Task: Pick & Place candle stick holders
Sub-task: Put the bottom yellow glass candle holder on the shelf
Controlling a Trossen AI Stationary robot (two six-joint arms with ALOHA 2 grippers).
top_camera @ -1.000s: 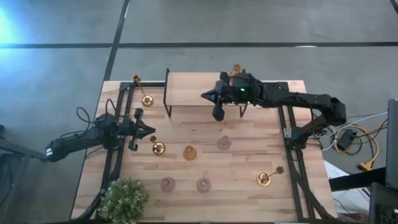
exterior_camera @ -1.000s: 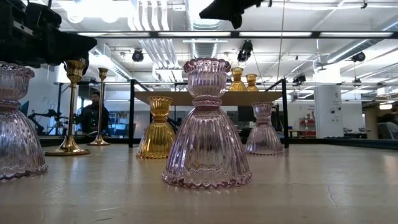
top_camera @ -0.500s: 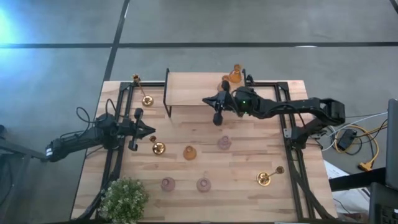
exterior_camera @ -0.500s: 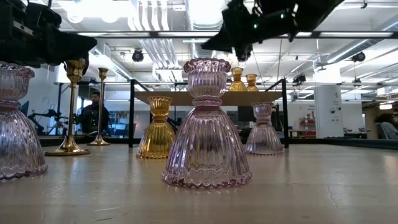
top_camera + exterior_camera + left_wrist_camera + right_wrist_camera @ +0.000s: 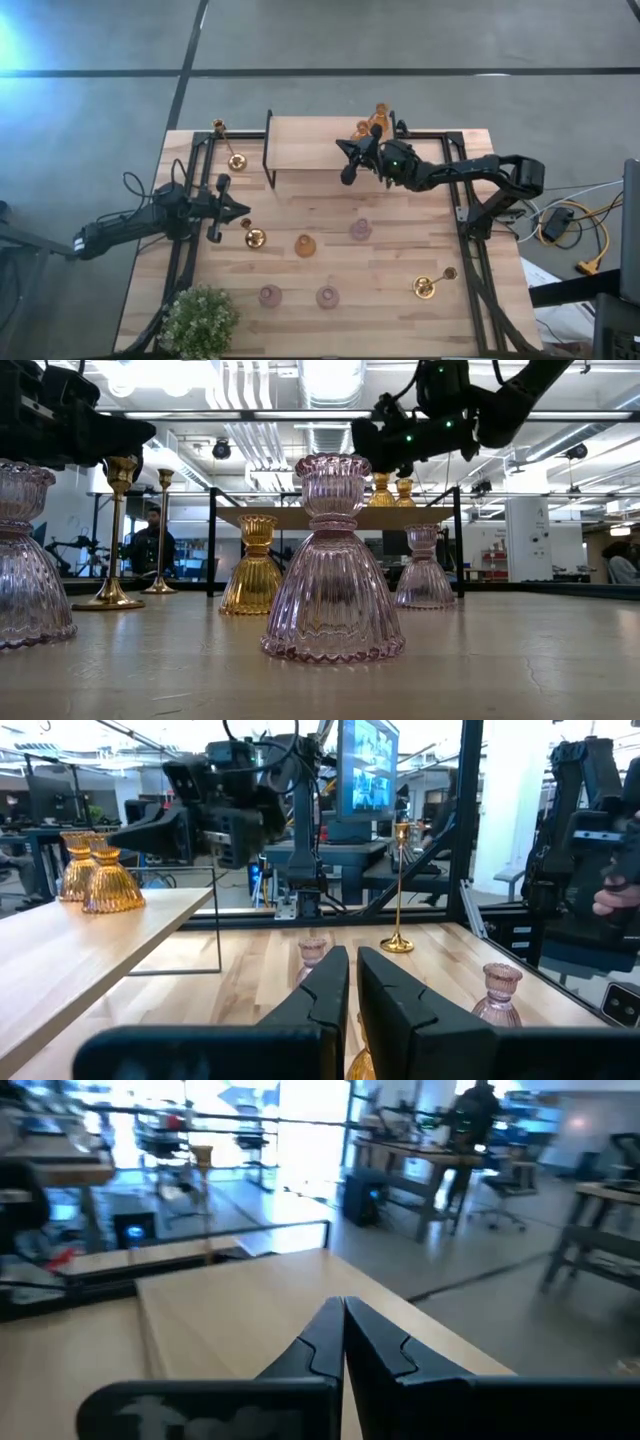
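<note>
Two amber holders [image 5: 370, 123] stand on the raised wooden shelf [image 5: 305, 145] at its right end. A third amber one [image 5: 305, 244] and three pink ones [image 5: 360, 229] [image 5: 270, 295] [image 5: 327, 296] stand on the table. Three gold ones stand at the far left [image 5: 237, 160], the middle left [image 5: 254, 238] and the near right [image 5: 424, 288]. My right gripper [image 5: 345, 152] is shut and empty. It hangs above the shelf just left of the two amber holders and points toward the table's left. My left gripper [image 5: 243, 210] is shut and empty beside the middle-left gold holder.
The shelf stands on thin black legs [image 5: 268, 150] at the table's far middle. A green leafy plant [image 5: 200, 320] sits at the near left corner. Black frame rails run along both table sides [image 5: 470, 260]. A person [image 5: 152, 545] shows in the room beyond.
My right gripper has come down toward the shelf and drawn back a little toward the table's right edge. The second amber holder on the shelf, hidden under the arm before, now shows.
</note>
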